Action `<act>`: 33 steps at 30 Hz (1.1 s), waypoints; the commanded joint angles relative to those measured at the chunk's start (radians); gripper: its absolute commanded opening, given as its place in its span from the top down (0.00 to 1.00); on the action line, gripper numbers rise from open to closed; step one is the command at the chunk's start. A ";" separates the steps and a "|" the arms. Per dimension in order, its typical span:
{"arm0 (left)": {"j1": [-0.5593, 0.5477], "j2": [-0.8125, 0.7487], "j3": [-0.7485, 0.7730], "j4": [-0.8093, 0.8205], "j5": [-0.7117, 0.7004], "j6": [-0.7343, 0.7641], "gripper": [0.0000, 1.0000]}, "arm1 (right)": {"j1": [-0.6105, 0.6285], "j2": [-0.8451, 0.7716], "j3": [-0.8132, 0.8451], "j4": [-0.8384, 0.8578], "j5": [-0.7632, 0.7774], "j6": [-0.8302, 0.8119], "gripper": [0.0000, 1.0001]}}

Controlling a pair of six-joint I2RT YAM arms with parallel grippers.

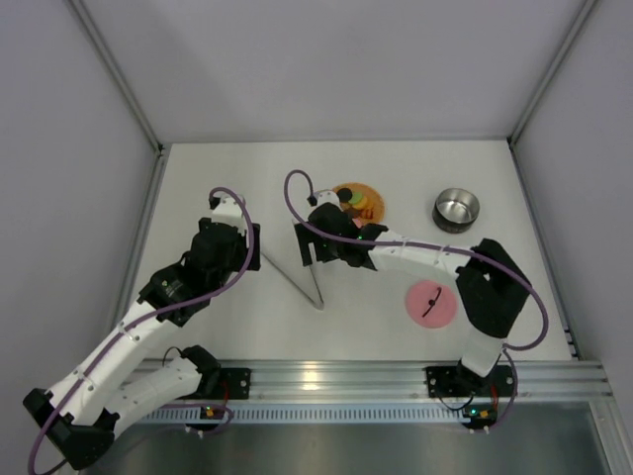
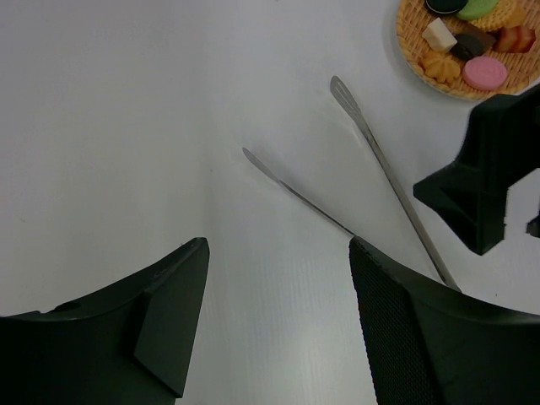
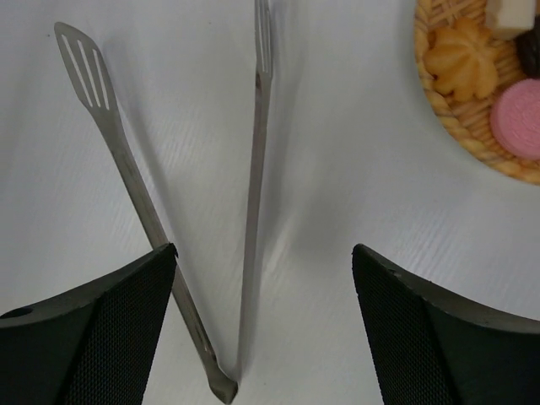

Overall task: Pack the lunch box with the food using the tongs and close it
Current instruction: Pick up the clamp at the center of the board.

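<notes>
Lunch box [image 1: 456, 209]: shiny steel bowl, far right of table [image 1: 227, 178], nothing inside, uncovered. Pink lid [image 1: 431, 302] lies flat nearer my bases. Food [image 1: 358, 203] sits on woven mat [image 3: 472, 139]. Tongs [image 3: 253, 211], a slim silver V, lie flat between my right gripper's [image 3: 261, 329] wide-spread jaws, ungripped. My left gripper [image 2: 278, 321] gapes wide, empty.

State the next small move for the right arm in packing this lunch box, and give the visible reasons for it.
Probably lower the right gripper and close it across the tongs near their joined end. The tongs lie on the table, held by nothing, and the open jaws hover above the tongs' arms. No food can be moved until the tongs are picked up.
</notes>
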 commanded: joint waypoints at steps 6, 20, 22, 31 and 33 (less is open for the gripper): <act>0.003 -0.016 -0.009 0.028 -0.012 0.004 0.27 | 0.045 0.197 0.213 -0.015 0.074 -0.039 0.23; 0.005 -0.016 -0.010 0.028 -0.006 0.005 0.27 | 0.045 0.262 0.187 0.019 0.045 -0.042 0.43; 0.005 -0.016 -0.010 0.028 -0.005 0.005 0.27 | 0.045 0.270 0.188 0.025 0.041 -0.044 0.43; 0.005 -0.019 -0.010 0.028 -0.006 0.007 0.27 | 0.043 0.326 0.210 0.024 0.021 -0.038 0.51; 0.003 -0.019 -0.010 0.026 -0.005 0.005 0.27 | 0.045 0.313 0.193 0.031 0.015 -0.031 0.50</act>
